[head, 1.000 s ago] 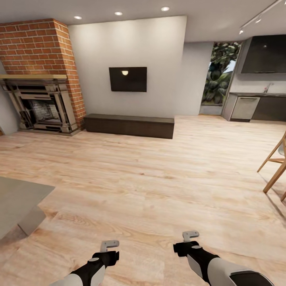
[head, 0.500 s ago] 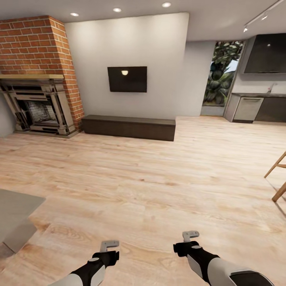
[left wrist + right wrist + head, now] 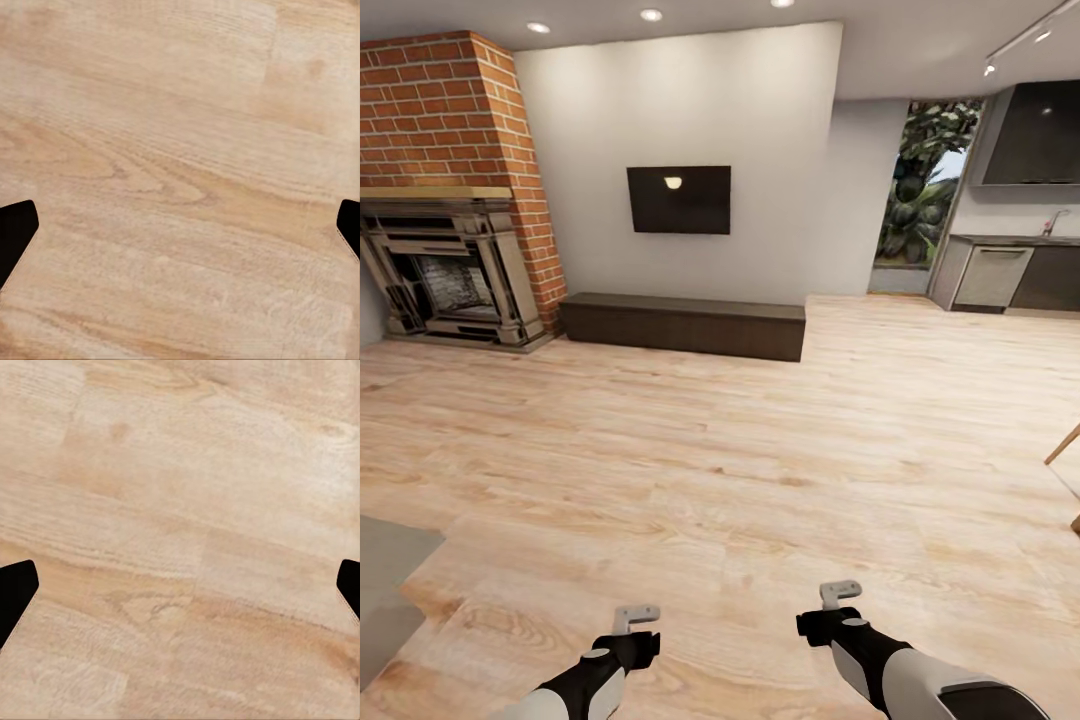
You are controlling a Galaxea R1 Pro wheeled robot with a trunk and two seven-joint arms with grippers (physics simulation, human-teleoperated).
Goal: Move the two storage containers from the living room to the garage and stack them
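The two storage containers and the garage are out of view. I am in a room with light wood-plank flooring [image 3: 740, 470]. My left gripper [image 3: 635, 617] and right gripper [image 3: 840, 594] hang low in front of me in the head view, side by side above the planks. In the left wrist view the left gripper [image 3: 180, 232] has its dark fingertips [image 3: 15, 229] far apart, with only bare planks between them. The right gripper [image 3: 180, 592] stands the same way in the right wrist view, open and holding nothing.
A brick fireplace [image 3: 450, 200] stands at the far left. A low dark bench [image 3: 685, 325] sits under a wall TV [image 3: 678, 200]. Kitchen cabinets [image 3: 1010, 275] are at the far right, a wooden chair leg [image 3: 1065, 455] at the right edge, a grey low table corner [image 3: 385, 580] at the lower left.
The whole view has shifted as the camera advanced: the low table slid toward the lower left and the chair almost left the right edge. Both arms keep their pose.
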